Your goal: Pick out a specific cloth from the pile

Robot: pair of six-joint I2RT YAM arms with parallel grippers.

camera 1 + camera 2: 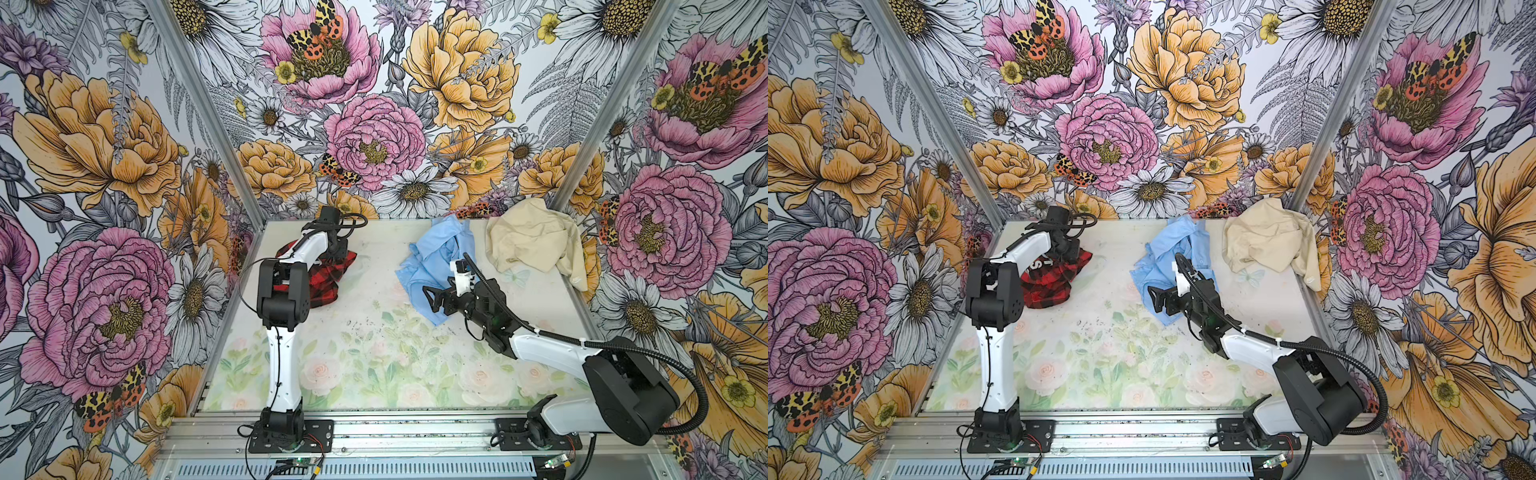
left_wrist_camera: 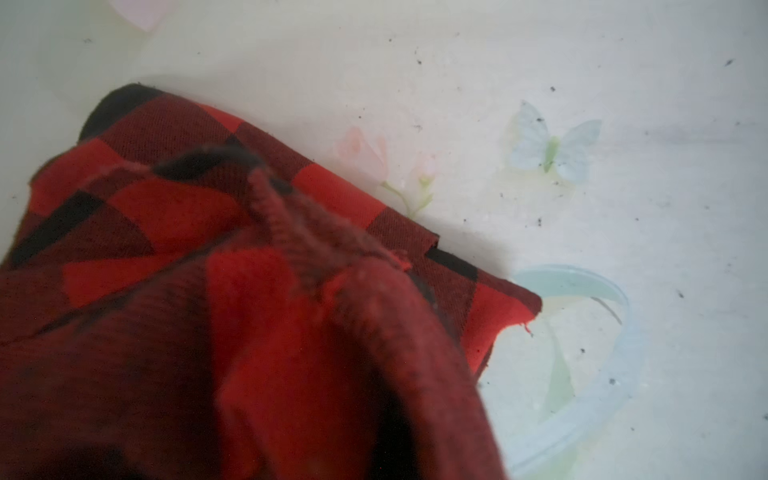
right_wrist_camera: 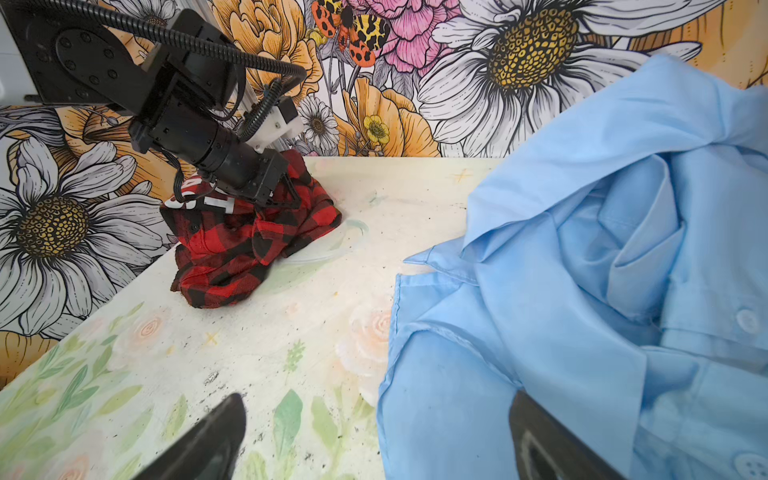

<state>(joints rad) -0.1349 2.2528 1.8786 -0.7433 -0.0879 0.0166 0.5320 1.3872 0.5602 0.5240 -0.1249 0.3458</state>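
Note:
The cloth (image 1: 332, 274) (image 1: 1050, 282), red-and-black check, lies heaped at the table's back left, apart from the pile. Its black patch with white letters (image 3: 199, 201) faces up. My left gripper (image 1: 338, 249) (image 3: 286, 195) sits on top of the heap. In the left wrist view a fold of the cloth (image 2: 249, 291) rises into the jaws and hides the fingers. My right gripper (image 1: 432, 297) (image 1: 1156, 297) (image 3: 376, 415) stands open well above the near left edge of the light blue cloth (image 1: 432, 253) (image 3: 582, 270), holding nothing.
A cream-beige cloth (image 1: 532, 241) (image 1: 1266, 241) lies crumpled in the back right corner, next to the light blue one. Flowered walls close in the table (image 1: 374, 332) on three sides. An aluminium rail with both arm bases runs along the front edge.

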